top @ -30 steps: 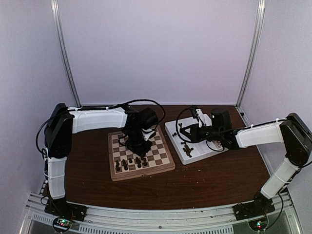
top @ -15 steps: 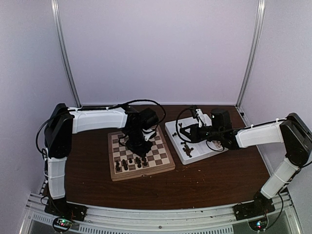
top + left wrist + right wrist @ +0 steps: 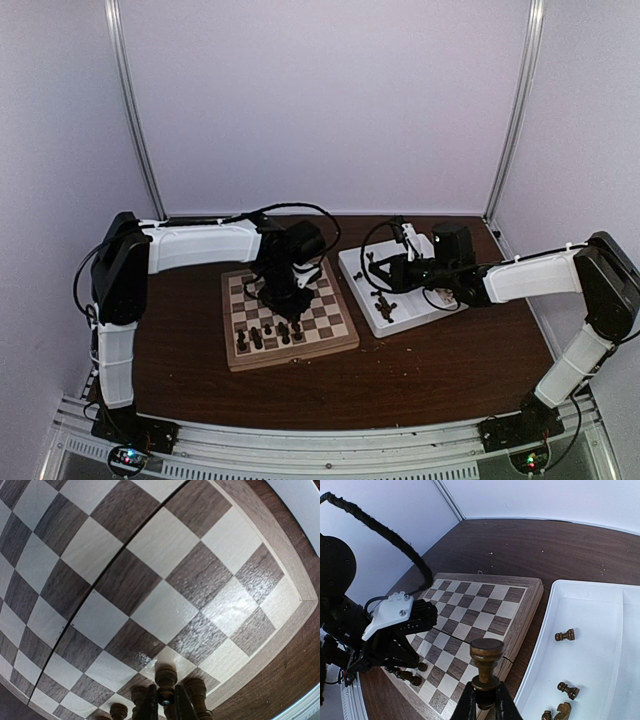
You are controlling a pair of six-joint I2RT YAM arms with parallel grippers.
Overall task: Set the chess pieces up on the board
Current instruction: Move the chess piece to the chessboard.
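The board [image 3: 300,352] lies left of centre, with several dark chess pieces [image 3: 268,333] along its near rows. My left gripper [image 3: 283,302] hangs over those rows. In the left wrist view it [image 3: 166,706] is shut on a dark chess piece [image 3: 166,676] just above a light square, with other pieces [image 3: 196,690] close beside it. My right gripper [image 3: 374,268] hovers between board and tray. It [image 3: 485,702] is shut on a dark chess piece [image 3: 486,652], whose round base points away from the fingers.
The white tray [image 3: 425,310] sits right of the board and holds several loose dark pieces [image 3: 565,635] lying on their sides. The left arm's black wrist and cable [image 3: 380,625] stand over the board's middle and far part. Purple walls enclose the brown table.
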